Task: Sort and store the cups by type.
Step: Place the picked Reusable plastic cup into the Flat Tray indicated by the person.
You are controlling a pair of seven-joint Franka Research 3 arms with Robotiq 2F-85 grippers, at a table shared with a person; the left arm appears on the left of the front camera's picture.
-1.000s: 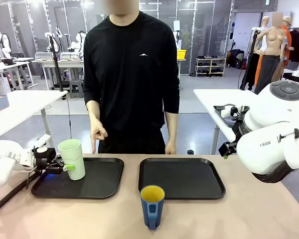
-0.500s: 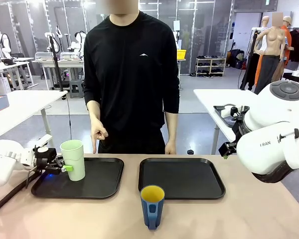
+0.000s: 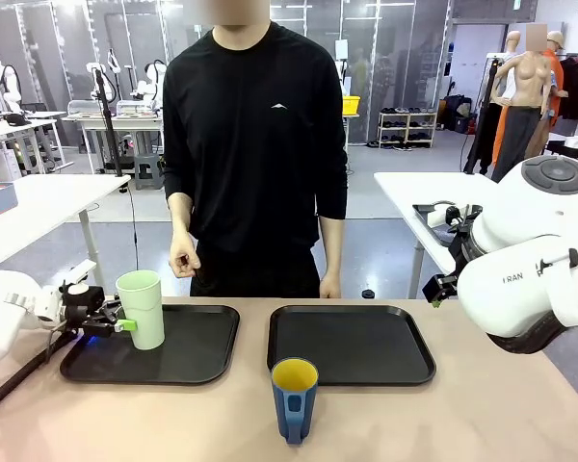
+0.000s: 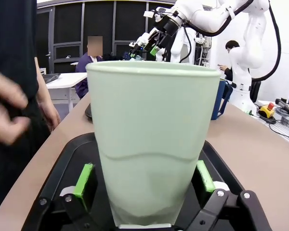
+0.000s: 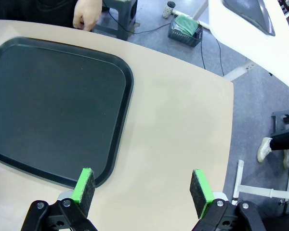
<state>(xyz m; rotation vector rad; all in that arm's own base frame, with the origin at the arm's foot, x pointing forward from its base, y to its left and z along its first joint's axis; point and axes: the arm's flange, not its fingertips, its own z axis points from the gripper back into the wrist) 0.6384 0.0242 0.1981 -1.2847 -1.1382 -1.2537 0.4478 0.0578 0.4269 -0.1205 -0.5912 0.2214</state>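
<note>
Where my left gripper (image 3: 118, 320) lies: low over the outer end of the left tray (image 3: 197, 354), with the fingers pointing level at the tumbler.
Left fingers: apart. The green pads (image 4: 84, 179) stand on either side of the tumbler's foot, and a gap shows at one pad. The other sits close against the wall, and I cannot tell whether it touches.
Mint-green tumbler (image 3: 141, 308): upright on the left tray, straight ahead of my left fingertips. In the left wrist view its lower part stands between them; from the front, the nearer tip ends just at its side.
Dark blue mug (image 3: 295, 397): yellow inside and upright on the table (image 5: 178, 120), with its handle turned toward my side. It is well past the tumbler from my left fingers, off both trays and near their front rims.
Right gripper (image 5: 142, 188): raised above the table and looking down on it, with the fingers spread wide — the two green pads stand well apart.
Right tray (image 5: 48, 110): black, and beyond one of my right pads. Its rounded near corner lies just off that fingertip, and plain table top lies ahead of the other.
Person's hands: one hand (image 3: 184, 260) is loosely curled in the air beyond the tumbler. The other hand (image 3: 328, 286) hangs at the table's far edge — past the right tray.
</note>
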